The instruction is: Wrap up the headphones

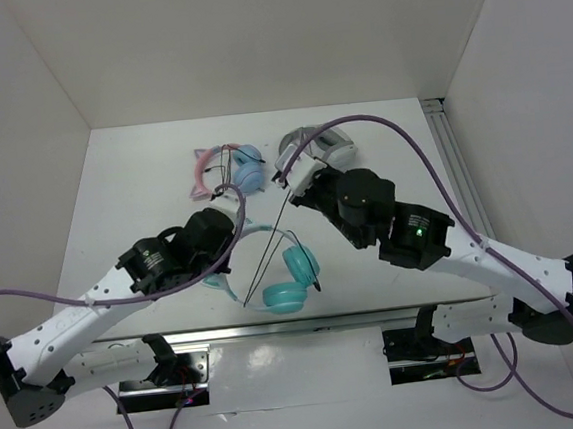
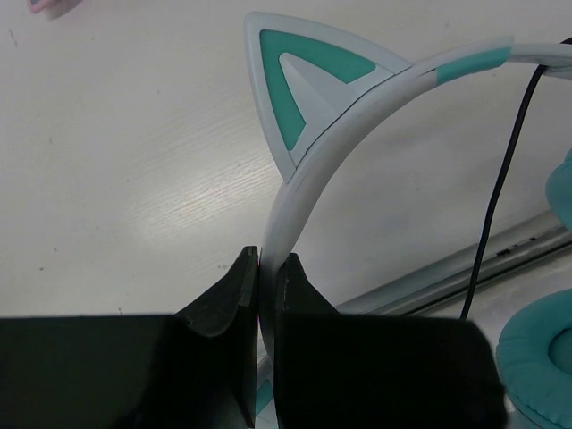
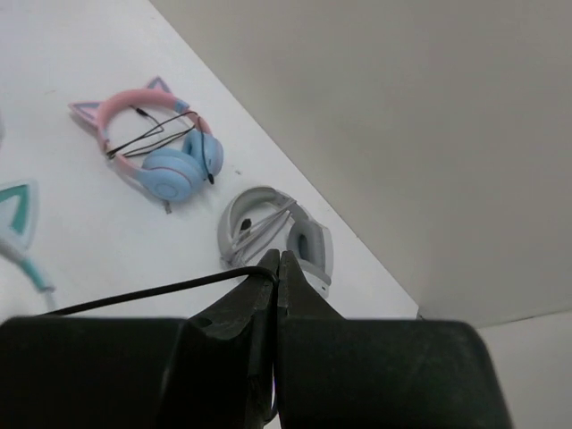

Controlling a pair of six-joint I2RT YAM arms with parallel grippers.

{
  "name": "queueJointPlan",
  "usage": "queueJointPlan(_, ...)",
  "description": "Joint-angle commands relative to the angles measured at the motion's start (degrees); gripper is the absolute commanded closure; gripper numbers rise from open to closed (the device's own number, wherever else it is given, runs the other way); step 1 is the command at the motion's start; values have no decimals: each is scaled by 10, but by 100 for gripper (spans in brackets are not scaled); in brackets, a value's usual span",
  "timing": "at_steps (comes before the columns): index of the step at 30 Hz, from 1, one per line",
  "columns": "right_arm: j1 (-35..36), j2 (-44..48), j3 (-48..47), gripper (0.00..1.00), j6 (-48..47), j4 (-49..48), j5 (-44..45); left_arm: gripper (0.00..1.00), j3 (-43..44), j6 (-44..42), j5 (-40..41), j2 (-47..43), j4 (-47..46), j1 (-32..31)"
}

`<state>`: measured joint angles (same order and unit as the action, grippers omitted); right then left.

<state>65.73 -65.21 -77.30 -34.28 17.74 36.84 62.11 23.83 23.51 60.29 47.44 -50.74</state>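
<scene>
The teal headphones (image 1: 290, 277) are held up above the table, near its front edge, ear cups to the right. My left gripper (image 2: 266, 268) is shut on their pale headband (image 2: 299, 183), just below a cat ear (image 2: 299, 76); in the top view it sits at the band's left end (image 1: 234, 211). The thin black cable (image 1: 269, 244) runs taut from the ear cups up to my right gripper (image 1: 283, 178). In the right wrist view my right gripper (image 3: 278, 265) is shut on the cable (image 3: 143, 293), held above the table.
Pink-and-blue cat-ear headphones (image 1: 224, 168) lie at the back centre, wrapped in their cord. Grey-and-white headphones (image 1: 321, 147) lie to their right, just behind my right gripper. A metal rail (image 1: 276, 326) runs along the front edge.
</scene>
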Motion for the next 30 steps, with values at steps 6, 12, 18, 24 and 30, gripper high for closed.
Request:
queueJointPlan(6,-123,4,31,100,46,-120,-90,100,61,-41,-92,-100,42,-18)
queueJointPlan(12,-162,-26,42,100,71,-114,-150,100,106,-57,-146,-141,60,-18)
queueJointPlan(18,-229,-31,52,100,115,-125,-234,100,156,-51,-118,-155,92,-18)
queueJointPlan(24,-304,-31,130,94,237,-217,-458,100,245,-20,-54,-132,93,-18)
queueJointPlan(30,-387,-54,276,91,407,-479,-631,100,303,64,3,-120,29,-18)
